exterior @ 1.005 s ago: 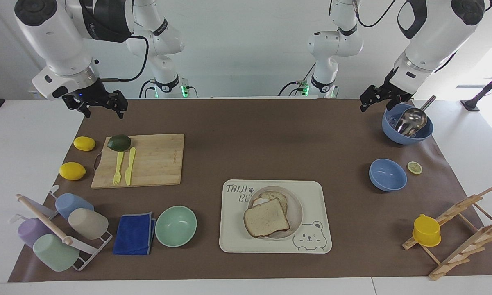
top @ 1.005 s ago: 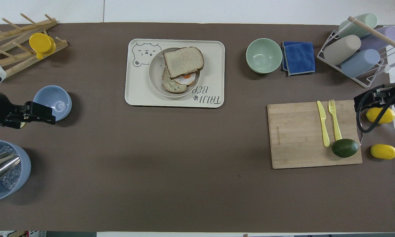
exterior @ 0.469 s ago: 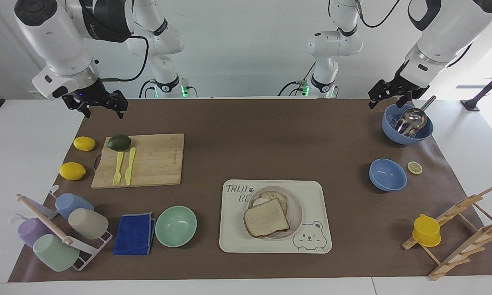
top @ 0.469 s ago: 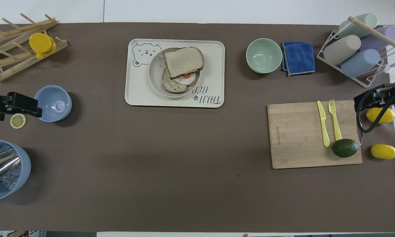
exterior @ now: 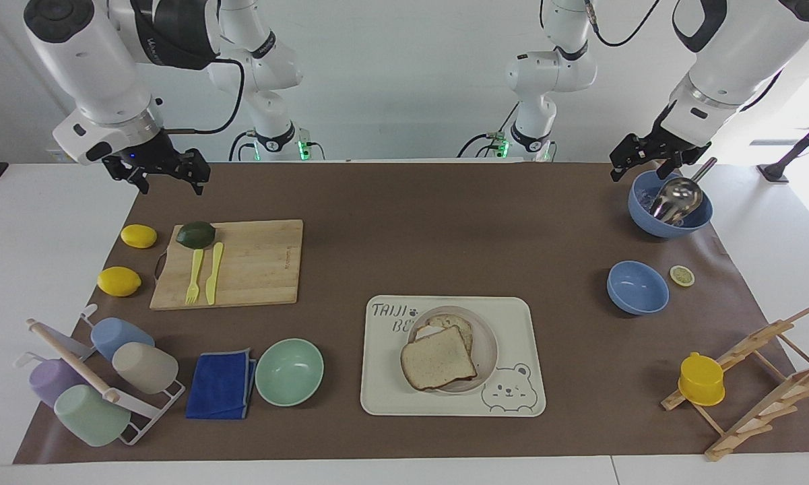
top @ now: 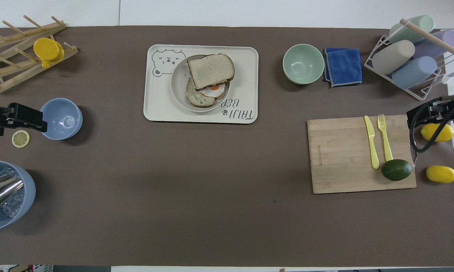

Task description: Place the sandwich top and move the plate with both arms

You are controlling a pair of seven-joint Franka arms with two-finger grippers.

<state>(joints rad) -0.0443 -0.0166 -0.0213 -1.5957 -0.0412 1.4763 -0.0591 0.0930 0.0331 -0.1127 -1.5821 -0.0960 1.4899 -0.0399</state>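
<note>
The sandwich top (exterior: 438,357) (top: 211,70) lies askew on a toast slice with a fried egg (top: 213,91), on the plate (exterior: 488,347) (top: 177,81). The plate sits on a cream tray with a bear drawing (exterior: 515,320) (top: 245,75). My left gripper (exterior: 638,173) (top: 26,119) is open and empty, up in the air over the mat beside the small blue bowl (exterior: 670,215). My right gripper (exterior: 170,182) (top: 419,115) is open and empty, waiting in the air over the mat's corner near the lemons. Both are well apart from the plate.
A mint-green bowl (exterior: 289,372) and a blue cloth (exterior: 221,384) lie beside the tray. A cutting board (exterior: 249,266) holds an avocado, fork and knife. Two lemons (exterior: 119,281), a cup rack (exterior: 101,380), a small blue bowl (exterior: 636,288), a lemon slice (exterior: 682,275) and a wooden rack (exterior: 748,384) are around.
My left gripper has risen a little and drawn back beside the small blue bowl toward the left arm's end of the table. The right arm, bread and plate have not moved.
</note>
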